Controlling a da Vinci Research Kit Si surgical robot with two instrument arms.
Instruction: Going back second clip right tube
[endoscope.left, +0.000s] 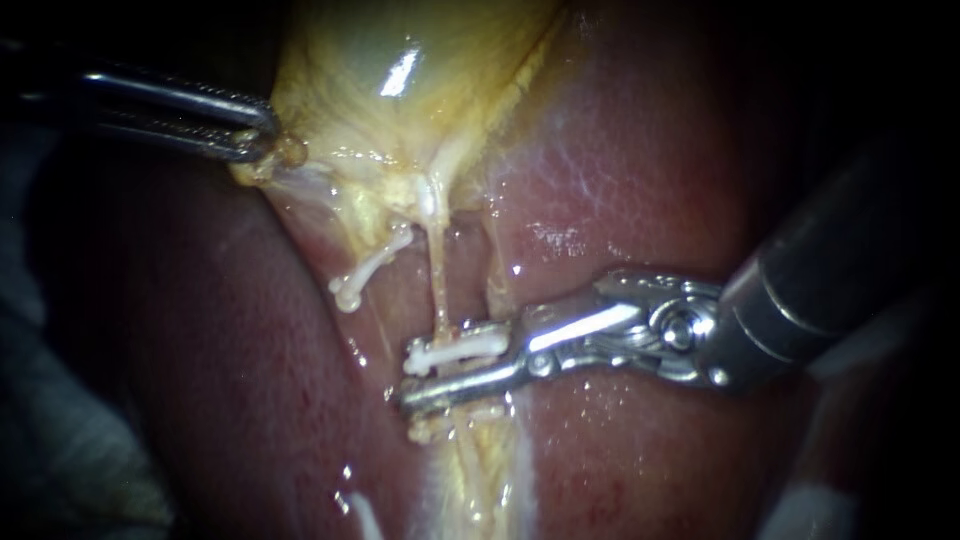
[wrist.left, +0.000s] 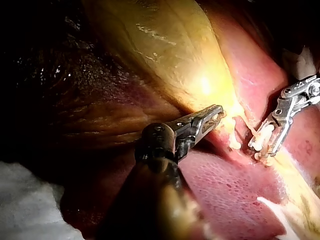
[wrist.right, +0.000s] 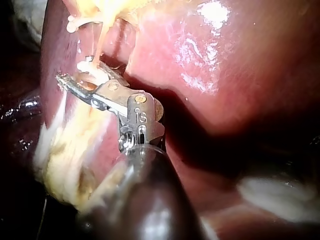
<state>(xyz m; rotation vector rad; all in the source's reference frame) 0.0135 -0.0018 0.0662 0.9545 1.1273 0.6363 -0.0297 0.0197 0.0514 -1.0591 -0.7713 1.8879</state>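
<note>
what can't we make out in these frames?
Endoscope view: the right tube where the right instrument crosses it, covered by the metal.
Right wrist view: most of the clip, behind that instrument's tip.
Left wrist view: how much gallbladder the left instrument holds; glare washes the spot out.

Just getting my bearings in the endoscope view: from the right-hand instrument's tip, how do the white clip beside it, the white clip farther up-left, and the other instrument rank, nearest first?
1. White clip on the tube, right at the right instrument's tip.
2. Second white clip, up-left, below the gallbladder.
3. Left instrument, far upper left, jaws shut on the gallbladder's edge.
</note>
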